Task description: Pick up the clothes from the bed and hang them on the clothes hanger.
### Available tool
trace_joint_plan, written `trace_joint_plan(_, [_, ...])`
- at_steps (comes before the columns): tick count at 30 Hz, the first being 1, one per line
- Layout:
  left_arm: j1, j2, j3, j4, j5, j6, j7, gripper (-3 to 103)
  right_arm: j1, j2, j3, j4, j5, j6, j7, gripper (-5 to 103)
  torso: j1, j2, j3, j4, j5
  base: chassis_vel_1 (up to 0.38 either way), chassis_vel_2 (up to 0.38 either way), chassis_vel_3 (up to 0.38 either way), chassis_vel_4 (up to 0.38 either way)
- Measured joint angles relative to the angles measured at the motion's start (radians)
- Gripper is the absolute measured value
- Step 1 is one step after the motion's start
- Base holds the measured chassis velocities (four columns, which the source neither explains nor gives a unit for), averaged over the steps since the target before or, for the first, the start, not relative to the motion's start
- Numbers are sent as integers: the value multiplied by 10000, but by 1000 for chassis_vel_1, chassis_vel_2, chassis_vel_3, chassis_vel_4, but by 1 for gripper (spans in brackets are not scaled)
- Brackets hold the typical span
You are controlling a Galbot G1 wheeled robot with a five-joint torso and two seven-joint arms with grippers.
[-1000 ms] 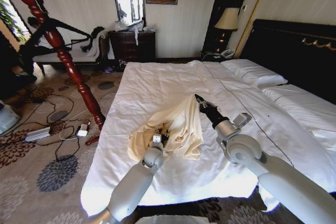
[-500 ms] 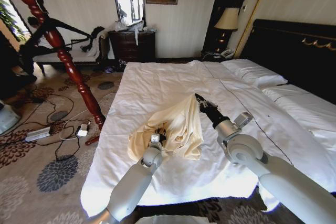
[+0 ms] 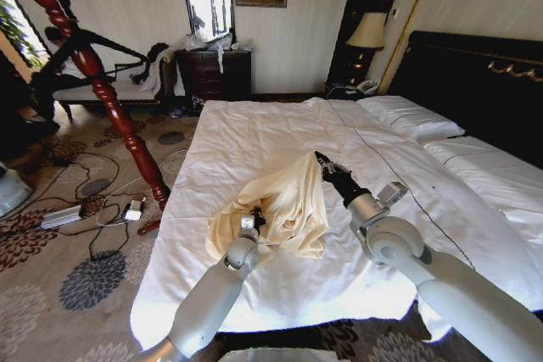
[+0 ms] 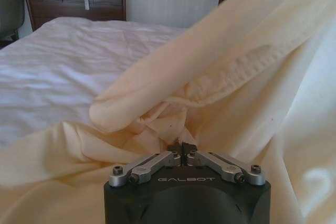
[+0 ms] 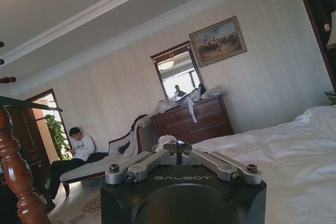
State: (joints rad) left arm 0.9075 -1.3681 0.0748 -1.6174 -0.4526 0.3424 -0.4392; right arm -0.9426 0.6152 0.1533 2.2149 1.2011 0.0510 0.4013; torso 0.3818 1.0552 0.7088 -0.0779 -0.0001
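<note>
The cream top (image 3: 284, 201) is lying bunched near the middle of the bed (image 3: 254, 133), one corner being lifted into a peak by the right gripper (image 3: 320, 158), which is pinched closed on an upper fold of it. The left gripper (image 4: 182, 147) is sitting low against the heap on the foot side of the bed, fingers clenched together with cloth at their tips. The fabric is looking thin, light and limp, so I judge it is draping and slipping freely; the hemmed collar or shoulder seam looks the surest hold. No containers are involved here.
</note>
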Motion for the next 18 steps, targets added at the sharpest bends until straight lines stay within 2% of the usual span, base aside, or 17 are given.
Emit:
trace_joint_plan(1, [0, 0, 0, 0, 0, 0, 0, 0, 0, 0, 0, 0, 0, 0, 0, 0, 0, 0, 0, 0, 0, 0, 0, 0, 0])
trace_joint_plan(4, [93, 700, 3, -1051, -448, -74, 118, 0, 5, -5, 0, -126, -14, 16, 85, 0, 0, -1, 0, 0, -2, 0, 0, 0, 0])
trace_joint_plan(5, [93, 700, 3, -1051, -448, -74, 118, 0, 5, -5, 0, -126, -14, 16, 85, 0, 0, -1, 0, 0, -2, 0, 0, 0, 0])
trace_joint_plan(7, [67, 1133, 6, -1783, -860, -73, 130, 0, 28, -12, 2, -178, -13, 9, 190, 0, 0, 0, 0, 2, -1, 0, 0, 0, 0])
trace_joint_plan(8, [-9, 1670, -17, -2604, -1448, -25, 153, 0, 56, -36, 3, -241, -11, -24, 332, 0, 0, 0, 0, 1, -2, 0, 0, 0, 0])
trace_joint_plan(9, [-9, 1670, -17, -2604, -1448, -25, 153, 0, 56, -36, 3, -241, -11, -24, 332, 0, 0, 0, 0, 1, -2, 0, 0, 0, 0])
trace_joint_plan(10, [-92, 2071, -103, -3229, -2002, 48, 187, 0, 78, -61, 4, -291, 9, -55, 421, 0, 0, 0, 0, 1, -1, 0, 0, 0, 0])
trace_joint_plan(11, [-127, 2204, -147, -3435, -2209, 78, 200, 0, 87, -68, 4, -305, 20, -62, 442, 0, 0, 1, 0, 1, -1, 0, 0, 0, 0])
trace_joint_plan(12, [-279, 2751, -405, -4267, -3106, 205, 273, 0, 123, -94, 5, -361, 70, -82, 510, 0, 0, 0, 0, 0, -1, 0, 0, 0, 0])
trace_joint_plan(14, [-567, 3499, -882, -5251, -4158, 312, 350, 0, 194, -128, 6, -424, 148, -99, 574, 0, 0, 0, 0, -1, -4, 0, 0, 0, 0])
trace_joint_plan(16, [-663, 3706, -1046, -5475, -4384, 327, 352, 0, 219, -144, 6, -439, 177, -104, 595, 0, 0, 0, 0, -1, -2, 0, 0, 0, 0])
trace_joint_plan(17, [-886, 4140, -1373, -5866, -4834, 338, 353, 0, 252, -176, 11, -448, 236, -112, 615, 0, 0, 0, 0, 0, -2, 0, 0, 0, 0])
trace_joint_plan(18, [-1301, 4873, -1856, -6255, -5524, 340, 285, 0, 278, -239, 59, -450, 347, -116, 644, 0, 0, 0, 0, 3, -5, 0, 0, 0, 0])
